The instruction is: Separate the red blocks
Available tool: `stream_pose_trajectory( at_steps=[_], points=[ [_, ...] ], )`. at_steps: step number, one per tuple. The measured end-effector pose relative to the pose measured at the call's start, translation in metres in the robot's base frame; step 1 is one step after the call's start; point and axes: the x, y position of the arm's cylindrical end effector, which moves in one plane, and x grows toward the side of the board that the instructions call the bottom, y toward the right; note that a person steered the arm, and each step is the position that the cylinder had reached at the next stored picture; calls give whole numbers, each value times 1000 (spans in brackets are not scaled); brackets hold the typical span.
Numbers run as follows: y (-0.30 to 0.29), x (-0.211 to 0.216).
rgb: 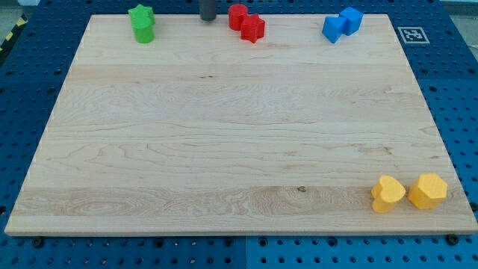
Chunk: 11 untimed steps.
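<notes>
Two red blocks touch each other at the view's top, centre right: a round one and a star-shaped one just below and right of it. My tip is the lower end of a dark rod at the view's top edge. It stands a short way left of the round red block, with a small gap between them.
Two green blocks sit together at the top left. Two blue blocks sit together at the top right. Two yellow blocks sit at the bottom right. The wooden board lies on a blue pegboard with a marker tag.
</notes>
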Motion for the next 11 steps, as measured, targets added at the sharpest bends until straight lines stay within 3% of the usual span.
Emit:
stream_pose_trajectory(
  at_steps=[2,4,7,8,11],
  points=[
    [78,0],
    [82,2],
    [140,2],
    [140,21],
    [157,178]
  ],
)
